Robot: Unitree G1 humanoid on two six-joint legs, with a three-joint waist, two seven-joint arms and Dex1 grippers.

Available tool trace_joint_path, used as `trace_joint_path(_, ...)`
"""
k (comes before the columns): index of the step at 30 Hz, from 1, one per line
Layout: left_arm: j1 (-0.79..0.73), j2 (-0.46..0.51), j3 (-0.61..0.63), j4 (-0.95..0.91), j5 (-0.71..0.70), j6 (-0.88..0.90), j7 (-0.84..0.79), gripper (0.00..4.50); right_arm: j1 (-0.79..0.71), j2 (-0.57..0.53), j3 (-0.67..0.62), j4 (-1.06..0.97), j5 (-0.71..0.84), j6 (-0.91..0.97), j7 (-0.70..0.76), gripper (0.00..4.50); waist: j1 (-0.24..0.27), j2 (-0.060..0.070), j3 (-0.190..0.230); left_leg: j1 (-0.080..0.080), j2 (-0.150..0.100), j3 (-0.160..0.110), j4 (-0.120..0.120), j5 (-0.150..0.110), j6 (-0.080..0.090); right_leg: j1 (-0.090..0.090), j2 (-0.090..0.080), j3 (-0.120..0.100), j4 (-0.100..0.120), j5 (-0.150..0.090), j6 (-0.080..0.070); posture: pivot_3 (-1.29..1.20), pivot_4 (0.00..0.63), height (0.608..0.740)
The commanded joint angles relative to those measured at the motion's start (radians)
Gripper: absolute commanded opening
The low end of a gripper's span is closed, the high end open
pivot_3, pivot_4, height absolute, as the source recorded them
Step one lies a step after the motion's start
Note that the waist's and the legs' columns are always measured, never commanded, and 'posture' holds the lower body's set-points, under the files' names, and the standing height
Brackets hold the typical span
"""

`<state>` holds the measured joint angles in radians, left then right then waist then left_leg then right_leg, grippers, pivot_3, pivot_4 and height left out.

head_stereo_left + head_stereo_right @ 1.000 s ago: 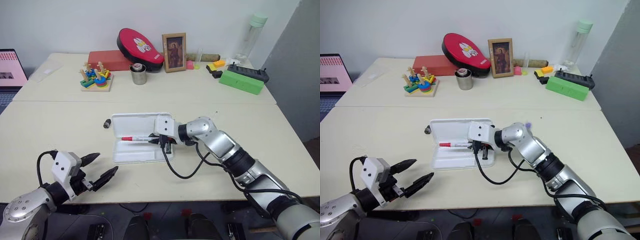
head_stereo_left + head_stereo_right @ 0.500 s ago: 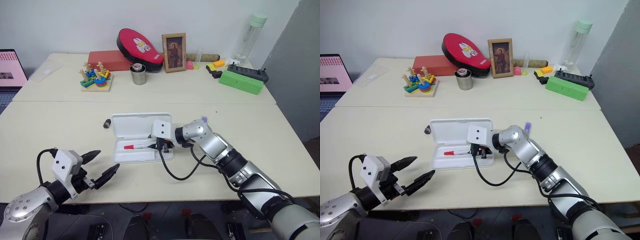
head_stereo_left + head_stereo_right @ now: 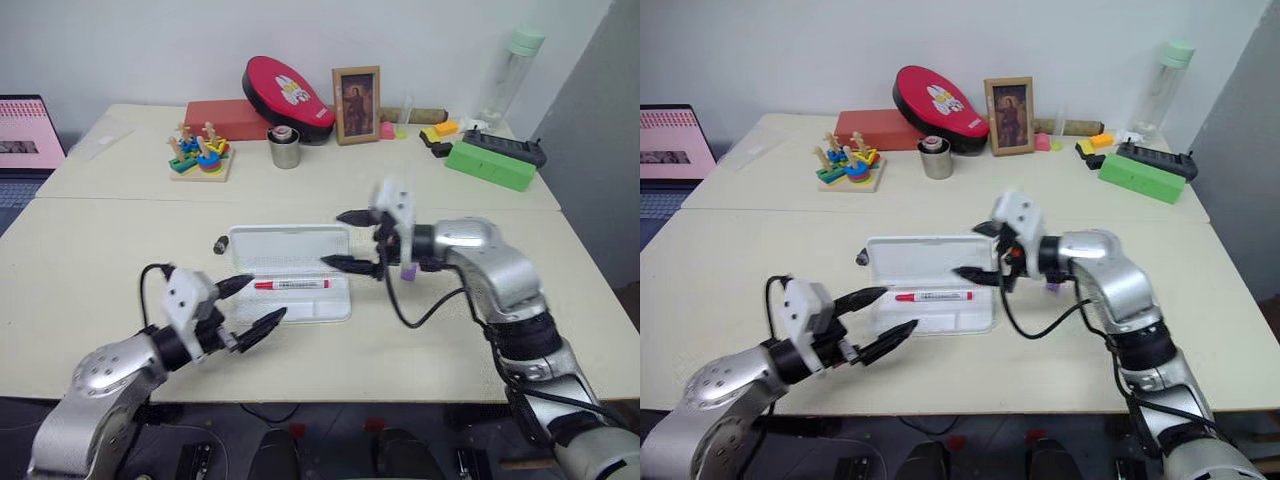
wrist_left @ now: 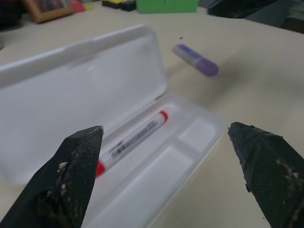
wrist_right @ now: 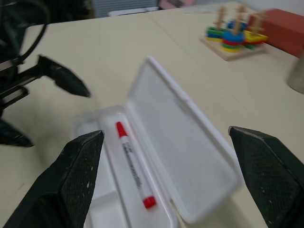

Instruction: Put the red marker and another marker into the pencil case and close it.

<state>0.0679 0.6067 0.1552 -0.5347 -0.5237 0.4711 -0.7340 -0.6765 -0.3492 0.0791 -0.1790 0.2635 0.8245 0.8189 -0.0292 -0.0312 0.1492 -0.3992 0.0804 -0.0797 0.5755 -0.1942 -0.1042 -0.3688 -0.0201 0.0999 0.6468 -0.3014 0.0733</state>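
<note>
The red marker (image 3: 291,285) lies inside the open pencil case (image 3: 290,248) on the tabletop (image 3: 120,240), its length left-to-right, red cap leftward; barrel print unreadable. Both grippers' jaws are spread, empty.

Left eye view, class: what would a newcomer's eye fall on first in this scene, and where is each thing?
The open pencil case lies mid-table with the red marker inside its tray. The right end effector, fingers spread, hovers just beside the case, and the left end effector, also open, hovers at the case's near corner. Along the far edge, the red oval pouch stands out.
</note>
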Motion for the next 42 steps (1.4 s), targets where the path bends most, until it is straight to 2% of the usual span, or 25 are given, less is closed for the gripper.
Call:
trace_joint_path(1, -0.088, -0.02, -0.105, 0.018, 0.026, -0.005, -0.013, 4.5, 0.015, 0.013, -0.123, -0.05, -0.038, 0.176, -0.22, 4.46, -0.001, 0.001, 0.0, 0.0, 0.0, 0.0, 0.0, 0.0, 0.0, 0.0, 0.0, 0.0, 0.0, 0.0, 0.0, 0.0, 0.15, 0.74)
trace_joint_path(4, -0.186, -0.05, -0.182, 0.068, 0.05, -0.017, -0.024, 4.5, 0.056, 0.092, -0.166, -0.068, -0.135, 0.309, -0.463, 4.46, -0.004, 0.0, -0.001, 0.0, 0.0, 0.0, 0.0, 0.0, 0.0, 0.0, 0.001, 0.0, 0.0, 0.0, 0.0, 0.0, 0.15, 0.74)
trace_joint_path(8, -0.244, -0.059, -0.211, 0.108, 0.057, -0.029, -0.051, 4.5, 0.125, 0.201, -0.155, -0.095, -0.2, 0.337, -0.63, 4.46, -0.012, 0.001, -0.001, 0.0, 0.0, 0.0, -0.001, 0.0, 0.0, -0.002, 0.001, 0.001, 0.001, 0.0, 0.0, 0.0, 0.15, 0.74)
trace_joint_path(12, -0.272, -0.056, -0.218, 0.138, 0.062, -0.042, -0.077, 4.5, 0.163, 0.284, -0.144, -0.081, -0.225, 0.321, -0.722, 4.46, -0.015, 0.001, -0.001, -0.001, 0.0, 0.0, -0.002, 0.0, 0.0, -0.002, 0.001, 0.001, 0.0, 0.0, 0.0, 0.0, 0.15, 0.74)
trace_joint_path(19, -0.296, -0.065, -0.228, 0.139, 0.064, -0.045, -0.087, 4.5, 0.217, 0.304, -0.084, 0.041, -0.26, 0.231, -0.784, 4.46, -0.012, 0.001, -0.001, -0.001, 0.0, 0.0, -0.001, 0.0, 0.0, -0.001, 0.0, 0.001, 0.0, 0.0, 0.0, 0.0, 0.15, 0.74)
trace_joint_path(22, -0.297, -0.065, -0.225, 0.136, 0.064, -0.045, -0.087, 4.5, 0.221, 0.304, -0.069, 0.044, -0.259, 0.224, -0.789, 4.01, -0.014, 0.001, -0.001, 0.0, 0.0, 0.0, -0.001, 0.0, 0.0, 0.0, 0.0, 0.001, 0.0, 0.0, 0.0, 0.0, 0.15, 0.74)
trace_joint_path(26, -0.292, -0.061, -0.214, 0.125, 0.063, -0.046, -0.082, 4.5, 0.224, 0.294, -0.061, 0.064, -0.256, 0.211, -0.784, 3.07, -0.013, 0.0, -0.001, 0.0, 0.0, 0.0, -0.001, 0.0, 0.0, 0.0, 0.0, 0.001, 0.0, 0.0, 0.0, 0.0, 0.15, 0.74)
trace_joint_path(33, -0.278, -0.062, -0.206, 0.113, 0.062, -0.048, -0.071, 4.5, 0.21, 0.285, -0.087, 0.069, -0.242, 0.213, -0.787, 1.12, -0.003, 0.0, -0.001, 0.0, 0.0, 0.0, 0.0, 0.0, 0.0, 0.0, 0.0, 0.001, 0.0, 0.0, 0.0, 0.0, 0.15, 0.74)
trace_joint_path(38, -0.269, -0.06, -0.202, 0.111, 0.061, -0.049, -0.066, 4.5, 0.188, 0.282, -0.14, 0.076, -0.23, 0.183, -0.799, 1.09, -0.003, 0.001, -0.001, 0.0, 0.0, 0.0, 0.0, 0.0, 0.0, 0.0, 0.0, 0.001, 0.0, 0.0, 0.0, 0.0, 0.15, 0.74)
trace_joint_path(42, -0.236, -0.049, -0.17, 0.099, 0.046, -0.04, -0.053, 4.5, 0.12, 0.264, -0.201, 0.072, -0.185, 0.063, -0.758, 1.09, -0.004, 0.002, 0.0, -0.001, 0.0, 0.0, -0.001, 0.0, 0.0, 0.0, 0.0, 0.001, 0.0, 0.0, 0.0, 0.0, 0.15, 0.74)
